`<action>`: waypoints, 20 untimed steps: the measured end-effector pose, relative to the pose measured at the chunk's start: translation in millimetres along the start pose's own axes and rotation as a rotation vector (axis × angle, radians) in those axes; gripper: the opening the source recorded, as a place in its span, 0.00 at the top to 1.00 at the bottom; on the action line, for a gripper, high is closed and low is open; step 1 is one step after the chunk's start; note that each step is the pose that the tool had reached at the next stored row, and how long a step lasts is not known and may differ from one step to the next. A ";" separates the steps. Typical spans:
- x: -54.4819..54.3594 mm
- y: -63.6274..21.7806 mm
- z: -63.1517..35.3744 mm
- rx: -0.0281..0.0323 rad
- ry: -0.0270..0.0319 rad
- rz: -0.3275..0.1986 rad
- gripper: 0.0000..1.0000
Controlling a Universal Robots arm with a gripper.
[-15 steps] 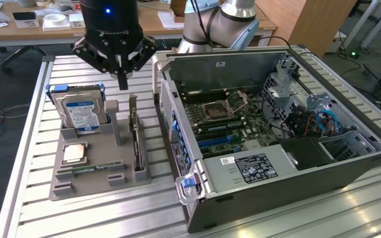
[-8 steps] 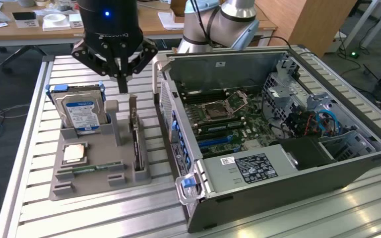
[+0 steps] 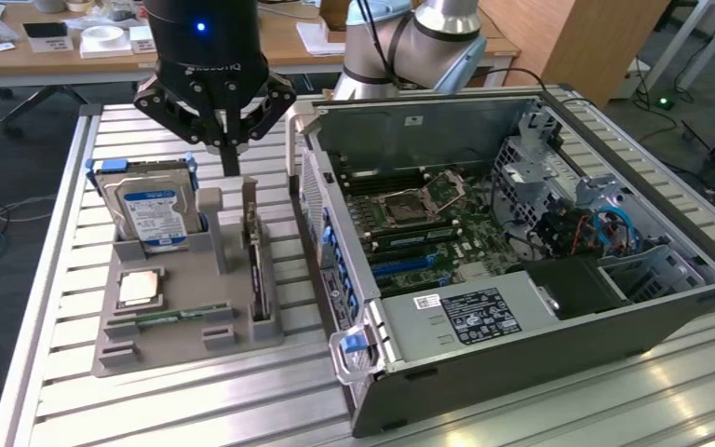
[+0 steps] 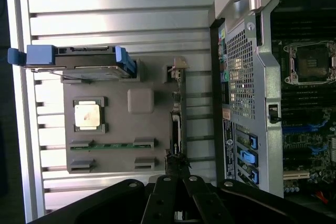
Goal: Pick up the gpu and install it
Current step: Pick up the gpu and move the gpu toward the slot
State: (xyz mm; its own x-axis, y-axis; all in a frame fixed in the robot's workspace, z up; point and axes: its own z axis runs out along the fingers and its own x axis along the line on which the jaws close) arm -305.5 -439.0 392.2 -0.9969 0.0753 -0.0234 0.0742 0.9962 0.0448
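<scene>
- gripper [image 3: 230, 169]: black, with a small blue light on its body.
- gpu [image 3: 254, 253]: dark edge, silver bracket end.
- hard drive [image 3: 149, 209]: silver, with a blue-and-white label and a blue carrier.
- holder tray [image 3: 182, 346]: plain grey.
- RAM stick [image 3: 174, 317]: green.
- CPU [image 3: 141, 287]: silvery-tan lid.
- computer case [image 3: 519, 358]: dark grey, blue latches.
- motherboard [image 3: 438, 219]: green.
- table [image 3: 60, 391]: silver, ribbed in parallel slats.

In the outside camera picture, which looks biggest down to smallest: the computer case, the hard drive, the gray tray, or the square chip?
Largest to smallest:
1. computer case
2. gray tray
3. hard drive
4. square chip
None look alike in size.
</scene>
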 end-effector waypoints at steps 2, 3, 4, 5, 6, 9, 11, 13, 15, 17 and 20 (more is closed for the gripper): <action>0.0 0.0 0.0 0.0000 0.0000 0.000 0.89; 0.0 0.0 0.0 0.0000 0.0000 0.000 0.89; 0.0 0.0 0.0 0.0000 0.0000 0.000 0.89; 0.0 0.0 0.0 0.0000 0.0000 0.000 0.89; 0.0 0.0 0.0 0.0000 0.0000 0.000 0.89; 0.0 0.0 0.0 0.0001 0.0000 0.000 0.83; 0.0 0.0 0.0 0.0000 0.0000 0.000 0.77; 0.0 0.0 0.0 0.0000 0.0000 0.000 0.71; 0.0 0.0 0.0 0.0000 0.0000 0.000 0.65; 0.0 0.0 0.0 0.0000 0.0000 0.000 0.58; 0.0 0.0 0.7 -0.0001 -0.0001 0.000 0.58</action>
State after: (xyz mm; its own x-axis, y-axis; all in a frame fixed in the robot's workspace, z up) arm -305.5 -439.0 391.5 -0.9969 0.0753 -0.0234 0.0742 0.9962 0.0449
